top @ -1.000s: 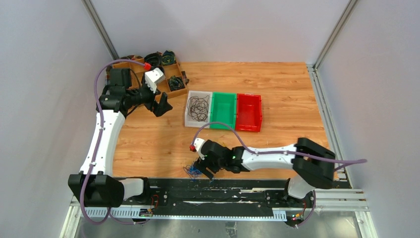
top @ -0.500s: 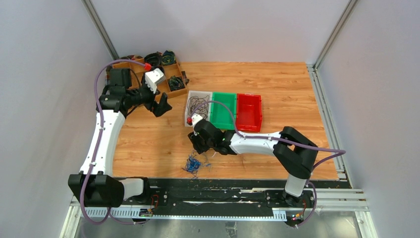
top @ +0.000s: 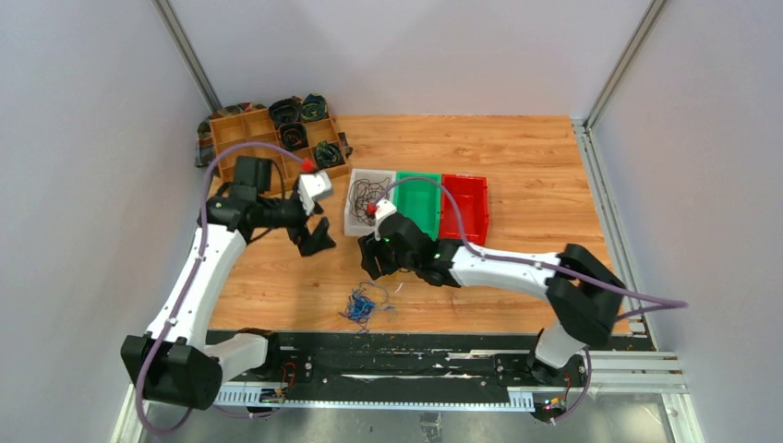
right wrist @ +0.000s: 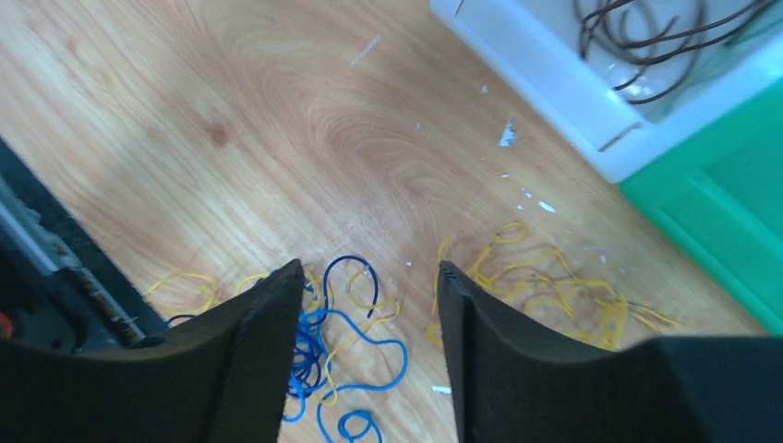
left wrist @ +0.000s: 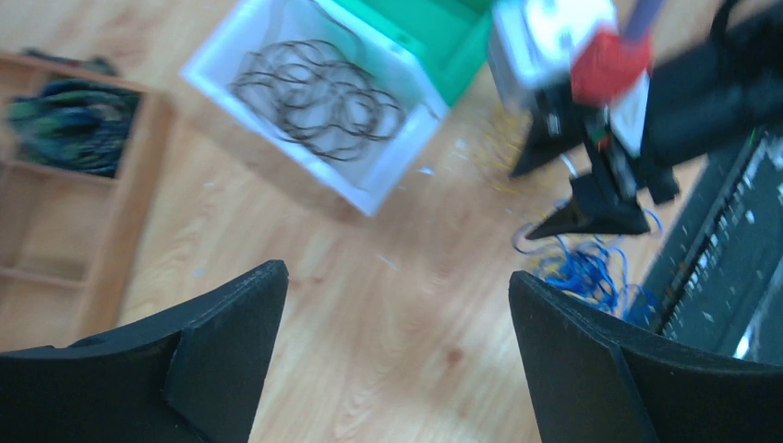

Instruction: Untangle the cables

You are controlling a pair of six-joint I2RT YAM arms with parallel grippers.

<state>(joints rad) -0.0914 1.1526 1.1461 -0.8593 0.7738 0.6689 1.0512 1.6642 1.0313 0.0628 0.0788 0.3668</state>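
Note:
A tangle of blue and yellow-orange cables lies on the table near the front rail; it also shows in the right wrist view and the left wrist view. A loose bunch of yellow cables lies apart, to its right. Black cables lie in the white bin. My right gripper is open and empty above the table between the tangle and the white bin, jaws well apart. My left gripper is open and empty over bare wood left of the bin.
A green bin and a red bin stand right of the white bin. A wooden divided tray with dark coiled bundles is at the back left. A black rail runs along the near edge.
My right gripper has moved from the tangle at the near edge away toward the white bin. My left arm has moved only slightly and is still near the wooden tray.

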